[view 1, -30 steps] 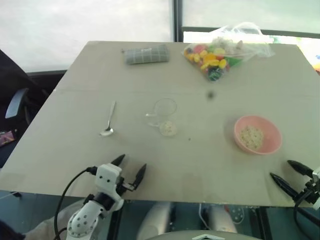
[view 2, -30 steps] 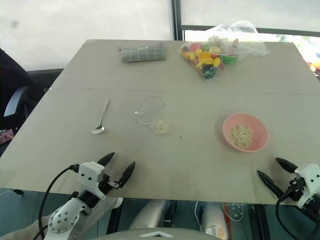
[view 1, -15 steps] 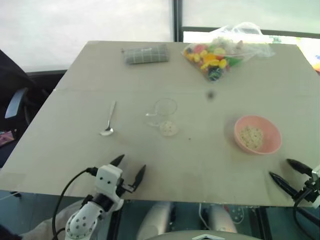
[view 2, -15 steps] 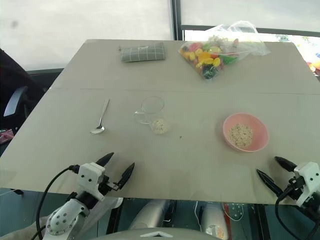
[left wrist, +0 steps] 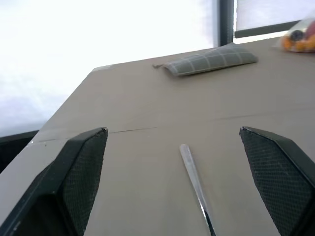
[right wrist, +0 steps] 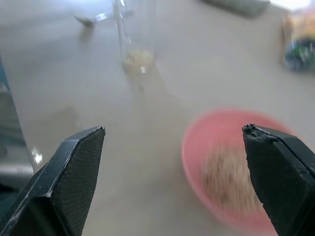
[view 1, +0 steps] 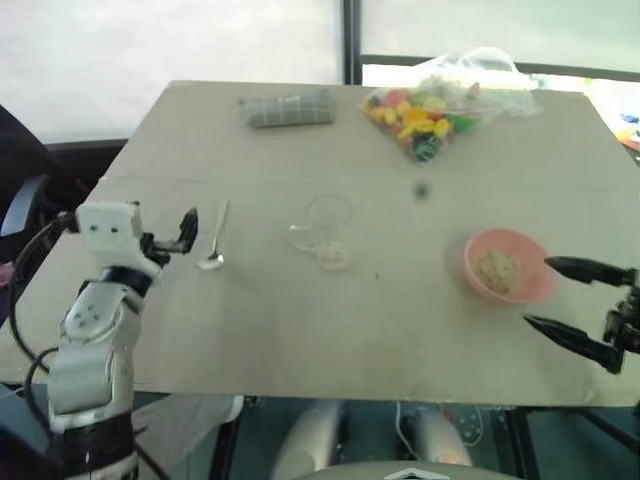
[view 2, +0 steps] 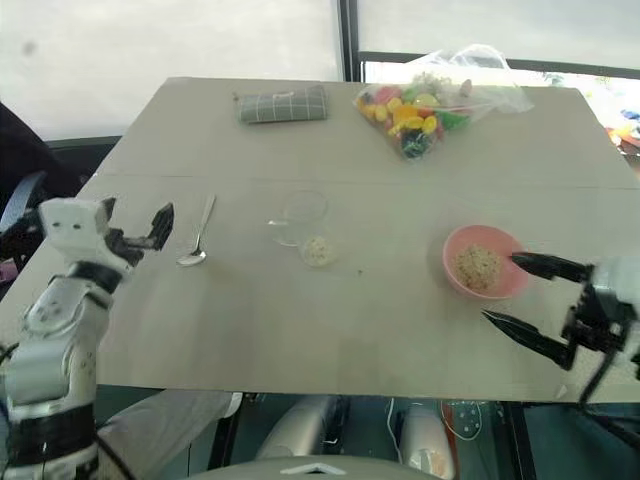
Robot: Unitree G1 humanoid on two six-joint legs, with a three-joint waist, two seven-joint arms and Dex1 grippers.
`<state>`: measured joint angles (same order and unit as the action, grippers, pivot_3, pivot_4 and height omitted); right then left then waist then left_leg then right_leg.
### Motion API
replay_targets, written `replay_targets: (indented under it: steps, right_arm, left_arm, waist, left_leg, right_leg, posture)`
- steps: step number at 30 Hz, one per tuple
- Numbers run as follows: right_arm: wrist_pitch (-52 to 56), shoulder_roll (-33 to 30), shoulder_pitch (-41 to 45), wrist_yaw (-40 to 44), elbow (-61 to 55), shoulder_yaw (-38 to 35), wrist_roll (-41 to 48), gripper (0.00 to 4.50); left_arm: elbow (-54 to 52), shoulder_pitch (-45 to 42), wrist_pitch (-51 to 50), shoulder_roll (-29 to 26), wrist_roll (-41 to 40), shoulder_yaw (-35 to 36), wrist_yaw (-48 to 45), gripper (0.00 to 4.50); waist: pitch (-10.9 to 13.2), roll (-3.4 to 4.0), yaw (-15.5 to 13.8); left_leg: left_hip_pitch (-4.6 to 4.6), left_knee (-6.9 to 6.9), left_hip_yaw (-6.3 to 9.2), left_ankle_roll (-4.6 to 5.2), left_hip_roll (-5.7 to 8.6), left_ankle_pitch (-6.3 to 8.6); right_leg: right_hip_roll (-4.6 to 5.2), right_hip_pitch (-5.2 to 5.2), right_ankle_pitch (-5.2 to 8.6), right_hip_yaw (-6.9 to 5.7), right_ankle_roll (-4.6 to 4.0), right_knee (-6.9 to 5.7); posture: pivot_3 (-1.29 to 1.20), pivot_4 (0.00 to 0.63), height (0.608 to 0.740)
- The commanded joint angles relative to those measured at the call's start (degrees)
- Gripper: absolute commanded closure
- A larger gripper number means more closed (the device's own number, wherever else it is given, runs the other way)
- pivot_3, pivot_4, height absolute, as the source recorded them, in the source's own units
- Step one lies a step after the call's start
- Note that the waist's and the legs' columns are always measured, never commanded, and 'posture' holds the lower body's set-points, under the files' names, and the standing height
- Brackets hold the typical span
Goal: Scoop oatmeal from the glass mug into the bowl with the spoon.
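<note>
Beige tabletop [view 2: 300, 330]: nearest, left gripper [view 2: 140, 232] and right gripper [view 2: 528, 298], both spread wide, empty. Mid-table: spoon [view 2: 197, 236] lying flat; glass mug [view 2: 303, 222] with oatmeal [view 2: 318, 249], seemingly at its base; bowl [view 2: 480, 262] holding flakes. Farthest: grey checked cloth [view 2: 283, 104], bag of colourful items [view 2: 430, 98].

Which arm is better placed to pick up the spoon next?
Left. The left pincer is open beside the spoon, which lies between its fingers in the left wrist view. The right pincer sits by the bowl.
</note>
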<state>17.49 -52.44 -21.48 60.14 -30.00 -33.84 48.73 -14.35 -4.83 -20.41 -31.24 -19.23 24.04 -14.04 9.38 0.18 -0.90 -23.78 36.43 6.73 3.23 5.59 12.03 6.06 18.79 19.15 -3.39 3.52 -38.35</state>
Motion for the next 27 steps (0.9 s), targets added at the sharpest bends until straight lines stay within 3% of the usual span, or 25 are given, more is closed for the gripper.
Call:
replay_targets:
  steps: [1,6,11,15,23,26,27]
  right_arm:
    - [4.6,-0.2,6.1,-4.3,-4.6,5.7,3.3,0.0]
    - [5.8,0.9,12.1,-5.8,-3.3,9.5,1.7,0.0]
    - [5.9,2.2,14.3,-6.2,-2.9,10.9,0.6,0.0]
    - [5.8,3.3,14.3,-6.5,-3.1,11.3,-0.6,0.0]
    - [4.1,5.2,11.4,-6.0,-1.8,10.3,-4.5,0.0]
    - [3.2,5.7,10.9,-5.3,-0.7,9.9,-5.3,0.0]
    - [3.1,5.9,11.1,-5.2,-0.5,9.9,-5.5,0.0]
  left_arm:
    - [5.3,-6.4,-8.2,-1.8,1.5,-1.1,3.0,0.05]
    - [6.6,-9.0,-19.4,-2.7,1.3,-3.0,3.4,0.05]
    - [6.7,-10.3,-20.4,-3.3,1.6,-6.0,0.4,0.05]
    - [6.9,-10.8,-24.1,-3.2,0.6,-7.2,-1.6,0.05]
    - [6.1,-9.0,-41.0,-2.8,1.3,-7.1,1.8,0.05]
    - [8.2,-8.7,-41.2,-2.9,1.8,-6.2,2.1,0.82]
    - [8.9,-8.9,-40.8,-2.9,1.9,-6.1,2.0,1.29]
  waist:
    - [0.0,-0.42,0.0]
    - [0.1,-0.65,0.1]
    - [0.2,-0.68,0.0]
    - [0.2,-0.69,0.0]
    - [0.1,-0.59,0.2]
    - [0.1,-0.52,0.4]
    - [0.0,-0.47,0.5]
  left_leg:
    - [-0.19,0.01,-0.01,-0.06,0.05,-0.03]
    - [-0.35,0.02,-0.05,-0.22,0.1,-0.12]
    - [-0.34,0.07,-0.04,-0.23,0.11,-0.13]
    - [-0.34,0.14,-0.05,-0.23,0.11,-0.13]
    - [-0.37,0.15,-0.17,-0.24,0.1,-0.14]
    - [-0.3,0.14,-0.25,-0.24,0.1,-0.14]
    - [-0.23,0.13,-0.33,-0.24,0.09,-0.13]
  right_leg:
    - [0.06,0.21,-0.02,0.06,-0.02,-0.04]
    - [0.14,0.28,-0.02,0.09,-0.02,-0.02]
    - [0.17,0.36,-0.02,0.09,-0.02,-0.17]
    - [0.18,0.45,-0.02,0.13,-0.03,-0.41]
    - [0.17,0.62,-0.02,0.29,-0.03,-0.57]
    - [0.17,0.61,-0.02,0.38,-0.03,-0.61]
    - [0.17,0.61,-0.02,0.48,-0.03,-0.65]
  posture:
    - [0.0,0.15,0.718]
    - [0.0,0.15,0.718]
    - [0.0,0.15,0.718]
    - [0.0,0.15,0.718]
    - [0.0,0.15,0.718]
    - [0.0,0.15,0.718]
    - [0.0,0.15,0.718]
